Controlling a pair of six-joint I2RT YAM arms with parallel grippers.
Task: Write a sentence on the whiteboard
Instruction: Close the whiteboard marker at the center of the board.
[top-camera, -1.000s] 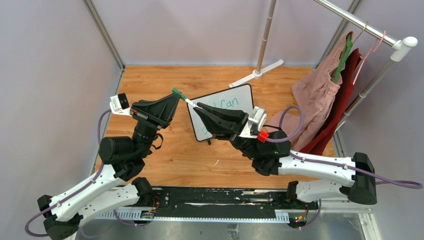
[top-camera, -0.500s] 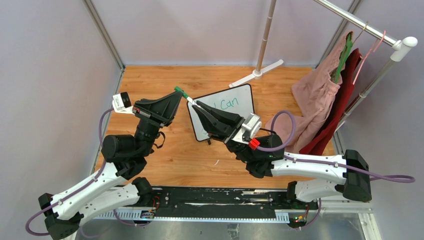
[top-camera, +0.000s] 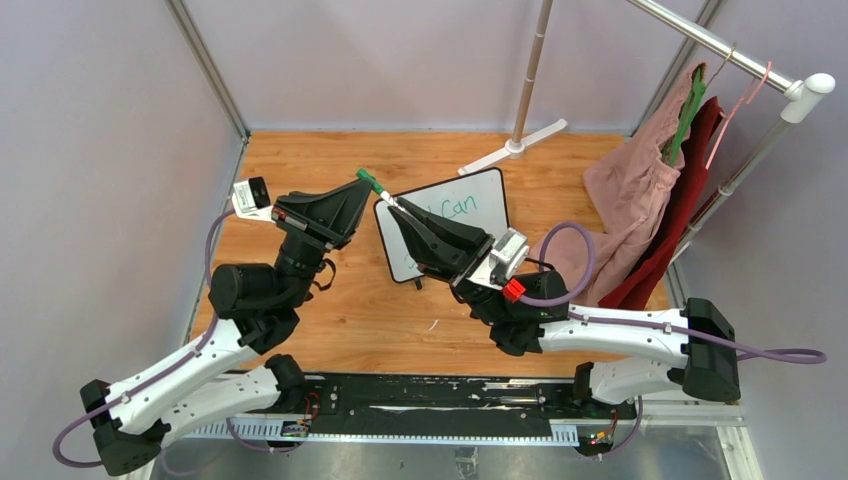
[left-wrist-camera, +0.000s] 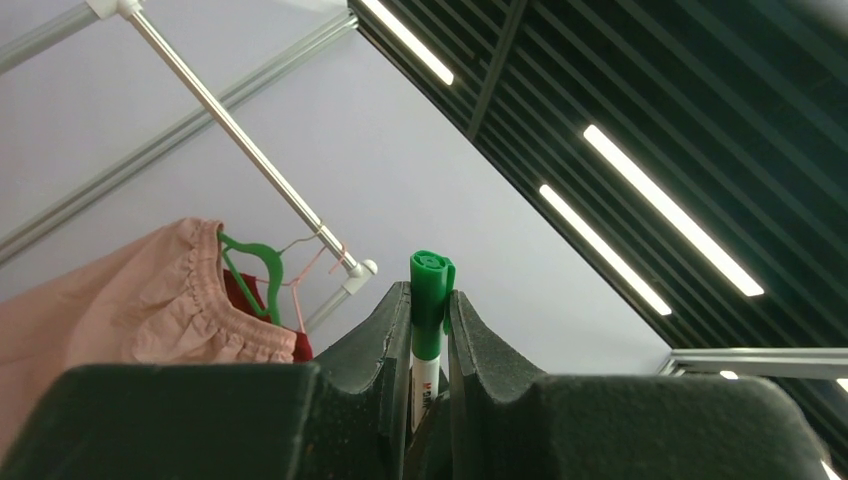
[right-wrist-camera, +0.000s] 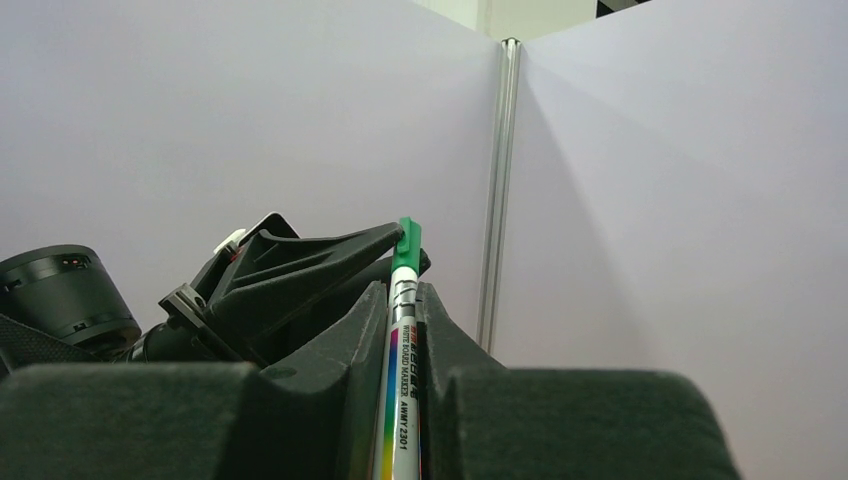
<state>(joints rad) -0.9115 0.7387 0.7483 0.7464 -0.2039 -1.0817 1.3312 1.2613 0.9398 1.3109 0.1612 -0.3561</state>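
Marker (top-camera: 383, 196) in left hand (top-camera: 361, 186), right hand (top-camera: 399, 211).

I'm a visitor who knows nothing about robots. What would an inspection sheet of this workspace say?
Surface: wooden tabletop, one pale fleck.
Job's things: whiteboard with green word "Can" showing, rest hidden by the arm; marker, green cap on.
Clutter: nothing seen.
Grippers: left gripper shut on the cap; right gripper shut on the marker's barrel.
Cables: purple cables run along both arms.
Surroundings: clothes rail, pink garment, red garment, green hanger; white stand base.
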